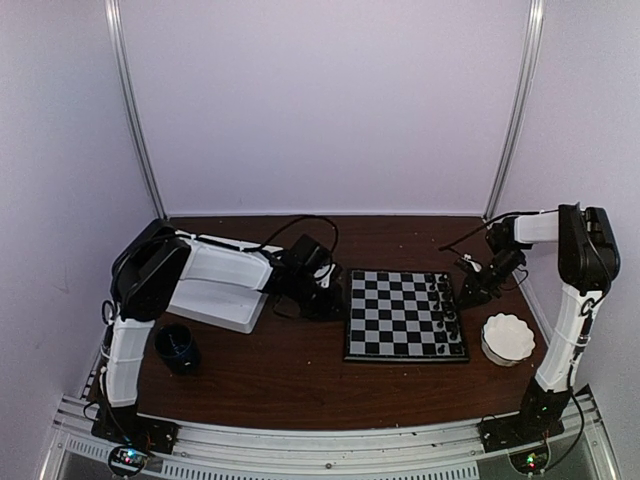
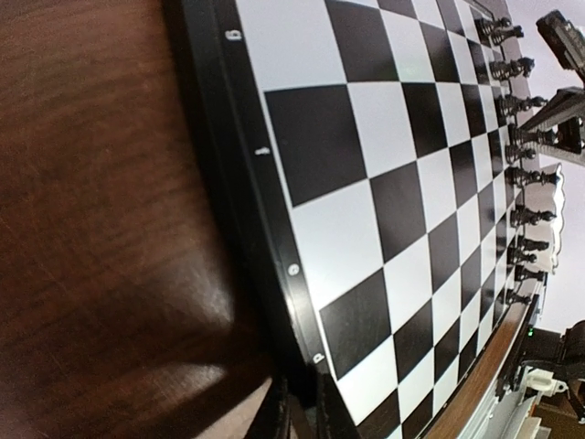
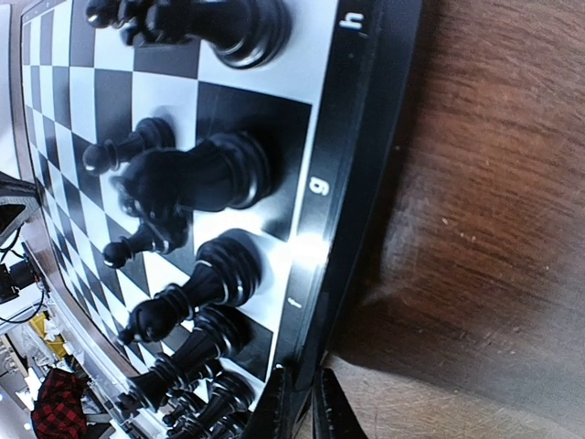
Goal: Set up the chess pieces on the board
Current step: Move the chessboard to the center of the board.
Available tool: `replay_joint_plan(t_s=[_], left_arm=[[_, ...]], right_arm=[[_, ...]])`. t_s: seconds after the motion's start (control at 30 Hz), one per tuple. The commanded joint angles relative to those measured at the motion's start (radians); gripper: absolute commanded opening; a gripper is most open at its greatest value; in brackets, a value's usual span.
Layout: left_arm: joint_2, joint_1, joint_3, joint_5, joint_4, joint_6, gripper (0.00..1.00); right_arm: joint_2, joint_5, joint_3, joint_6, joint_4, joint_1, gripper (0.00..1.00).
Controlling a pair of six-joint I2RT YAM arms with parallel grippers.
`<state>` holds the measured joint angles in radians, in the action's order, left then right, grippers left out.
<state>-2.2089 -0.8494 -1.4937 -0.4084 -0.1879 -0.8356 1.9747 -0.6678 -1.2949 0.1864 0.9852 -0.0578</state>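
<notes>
- Board: lies flat on the brown table, between the two arms.
- Black chess pieces: stand upright in two files along the board's right edge; its other squares are bare.
- White compartmented tray: left of the board and partly under the left arm; its contents cannot be made out.
- White scalloped bowl: just right of the board's near corner; only white shows inside.
- Dark cup: near the left arm's base; its inside is too dark to read.
- Left gripper: low at the board's left rim, tips together but for a slit.
- Right gripper: at the right rim beside the black pieces, jaws together.
- Whether either pinches the rim cannot be told.
</notes>
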Motion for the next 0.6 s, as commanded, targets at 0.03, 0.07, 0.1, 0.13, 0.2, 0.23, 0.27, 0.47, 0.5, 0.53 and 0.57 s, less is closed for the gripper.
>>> replay_joint_plan(t_s=[0.03, 0.07, 0.1, 0.13, 0.2, 0.23, 0.27, 0.47, 0.5, 0.53, 0.57], left_arm=[[-0.015, -0.122, 0.049, -0.064, -0.073, 0.100, 0.09], [-0.009, -0.126, 0.050, -0.059, -0.086, 0.115, 0.09], [-0.006, -0.131, 0.048, -0.053, -0.102, 0.134, 0.09], [-0.005, -0.137, 0.045, -0.049, -0.117, 0.151, 0.09], [-0.006, -0.147, 0.043, -0.046, -0.137, 0.177, 0.08], [-0.005, -0.151, 0.044, -0.043, -0.144, 0.182, 0.08], [-0.003, -0.153, 0.048, -0.037, -0.150, 0.186, 0.08], [0.061, -0.154, 0.084, 0.024, -0.183, 0.223, 0.08], [0.080, -0.153, 0.091, 0.032, -0.186, 0.232, 0.08], [0.097, -0.153, 0.096, 0.037, -0.190, 0.242, 0.09], [0.115, -0.153, 0.100, 0.043, -0.194, 0.251, 0.09]], right_arm=[[0.020, 0.031, 0.042, 0.027, 0.028, 0.027, 0.07], [0.018, 0.033, 0.042, 0.028, 0.029, 0.027, 0.07], [0.015, 0.036, 0.044, 0.029, 0.028, 0.027, 0.07], [0.013, 0.040, 0.045, 0.030, 0.027, 0.027, 0.07], [0.008, 0.044, 0.047, 0.030, 0.024, 0.027, 0.07], [0.004, 0.043, 0.048, 0.028, 0.022, 0.027, 0.07], [0.000, 0.045, 0.051, 0.026, 0.021, 0.027, 0.07], [-0.074, 0.071, 0.040, 0.031, 0.043, 0.016, 0.08], [-0.095, 0.077, 0.036, 0.032, 0.048, 0.011, 0.08], [-0.119, 0.082, 0.030, 0.035, 0.054, 0.006, 0.09], [-0.143, 0.089, 0.026, 0.038, 0.062, 0.000, 0.10]])
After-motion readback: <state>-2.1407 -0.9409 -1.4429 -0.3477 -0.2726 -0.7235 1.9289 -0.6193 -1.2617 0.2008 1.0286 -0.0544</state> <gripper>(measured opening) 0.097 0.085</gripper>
